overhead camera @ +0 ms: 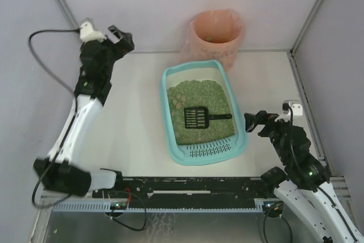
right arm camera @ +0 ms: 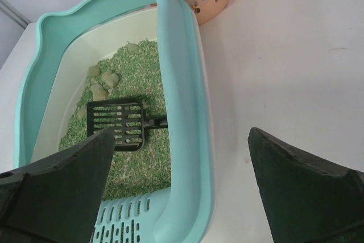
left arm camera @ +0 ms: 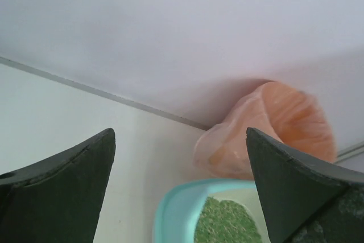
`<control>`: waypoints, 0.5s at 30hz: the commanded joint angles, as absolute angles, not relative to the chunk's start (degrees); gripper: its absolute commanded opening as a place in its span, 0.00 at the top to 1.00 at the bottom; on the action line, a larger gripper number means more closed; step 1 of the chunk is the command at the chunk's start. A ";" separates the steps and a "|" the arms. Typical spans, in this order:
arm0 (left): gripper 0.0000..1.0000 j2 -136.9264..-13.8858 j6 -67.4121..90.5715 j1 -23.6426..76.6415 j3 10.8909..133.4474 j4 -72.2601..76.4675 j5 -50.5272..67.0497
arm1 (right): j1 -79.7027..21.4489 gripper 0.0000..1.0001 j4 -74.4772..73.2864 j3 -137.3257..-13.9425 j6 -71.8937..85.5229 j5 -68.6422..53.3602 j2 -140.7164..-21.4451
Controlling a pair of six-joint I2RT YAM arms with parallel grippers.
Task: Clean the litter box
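Black plastic scoop (overhead camera: 200, 118) lies inside the litter box (overhead camera: 208, 151), its handle pointing toward the right gripper (overhead camera: 249, 123), which stands open just beside the box. Left gripper (overhead camera: 125, 39), also open, is well apart. The right arm is nearer.

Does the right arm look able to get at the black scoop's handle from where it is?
Probably yes: the right gripper stands open beside the litter box, the scoop lies uncovered on the litter, handle towards it; only the rim lies between.
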State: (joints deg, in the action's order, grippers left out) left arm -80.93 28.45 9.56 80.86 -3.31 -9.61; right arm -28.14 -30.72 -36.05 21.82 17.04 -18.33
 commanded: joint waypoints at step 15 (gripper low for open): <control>0.00 -32.67 26.59 11.13 54.06 -33.42 -14.13 | -27.87 0.00 -32.05 -40.19 20.63 20.30 -15.03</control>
